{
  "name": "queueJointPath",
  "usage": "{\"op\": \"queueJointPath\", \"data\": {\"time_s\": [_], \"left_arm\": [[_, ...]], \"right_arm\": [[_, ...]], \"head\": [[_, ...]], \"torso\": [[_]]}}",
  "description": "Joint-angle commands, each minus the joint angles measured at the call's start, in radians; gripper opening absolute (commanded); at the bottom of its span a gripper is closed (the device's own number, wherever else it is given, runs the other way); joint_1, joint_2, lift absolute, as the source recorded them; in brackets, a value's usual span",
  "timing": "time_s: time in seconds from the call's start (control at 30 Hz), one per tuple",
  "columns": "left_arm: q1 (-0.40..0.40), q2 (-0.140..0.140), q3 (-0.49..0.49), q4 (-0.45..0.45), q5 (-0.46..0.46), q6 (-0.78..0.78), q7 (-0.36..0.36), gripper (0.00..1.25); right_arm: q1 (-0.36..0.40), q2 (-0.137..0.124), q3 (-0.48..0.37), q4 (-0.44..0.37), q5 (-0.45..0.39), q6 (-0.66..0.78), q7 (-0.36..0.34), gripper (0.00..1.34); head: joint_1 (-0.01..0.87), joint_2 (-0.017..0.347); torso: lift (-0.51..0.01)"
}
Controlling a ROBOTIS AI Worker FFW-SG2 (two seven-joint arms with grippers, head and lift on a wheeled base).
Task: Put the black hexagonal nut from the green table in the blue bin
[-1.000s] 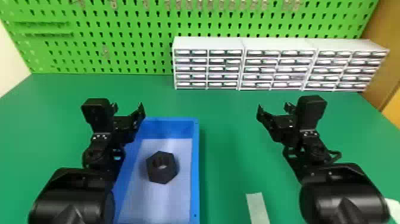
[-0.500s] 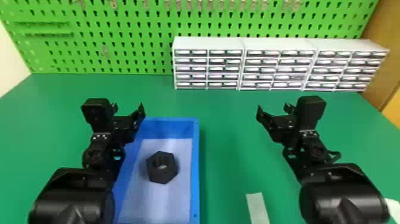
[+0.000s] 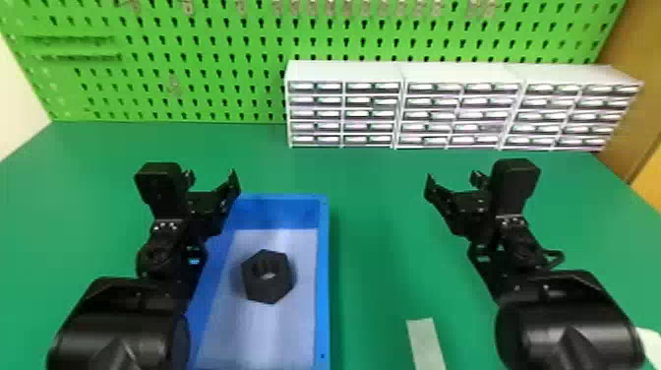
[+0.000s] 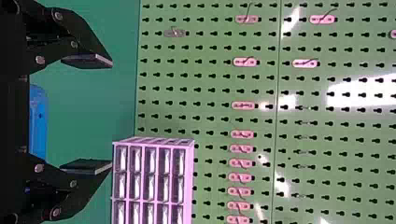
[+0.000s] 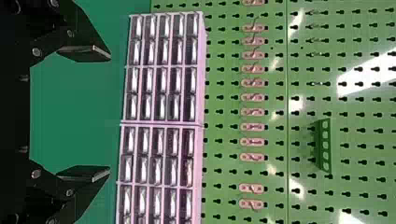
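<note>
The black hexagonal nut (image 3: pixel 267 276) lies on the floor of the blue bin (image 3: pixel 323 275) in the head view, touched by neither gripper. My left gripper (image 3: pixel 211 177) is above the bin's far left corner, farther forward than the nut. In the left wrist view, that left gripper (image 4: pixel 88 114) is open, its two fingers wide apart with nothing between them. Over the green table (image 3: pixel 374 221), right of the bin, is my right gripper (image 3: pixel 452 182). The right wrist view has this right gripper (image 5: pixel 86 113) open as well, holding nothing.
White drawer cabinets (image 3: pixel 344 71) stand along the table's back edge, in front of a green pegboard (image 3: pixel 196 98). A pale strip (image 3: pixel 425 344) lies on the table near the front, between the bin and my right arm. A white object (image 3: pixel 650 342) shows at the right edge.
</note>
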Motion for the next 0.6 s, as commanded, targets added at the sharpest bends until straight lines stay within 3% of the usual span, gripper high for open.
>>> {"op": "queueJointPath", "data": {"time_s": [0.0, 0.57], "left_arm": [[0.000, 0.000, 0.000, 0.000, 0.000, 0.000, -0.001, 0.76], [0.000, 0.000, -0.001, 0.000, 0.003, 0.000, 0.000, 0.76]], "right_arm": [[0.001, 0.002, 0.000, 0.000, 0.000, 0.000, 0.000, 0.93], [0.002, 0.005, -0.002, 0.000, 0.000, 0.000, 0.000, 0.93]], "head": [[0.686, 0.051], [0.686, 0.051]], "torso": [[-0.096], [-0.096]]}}
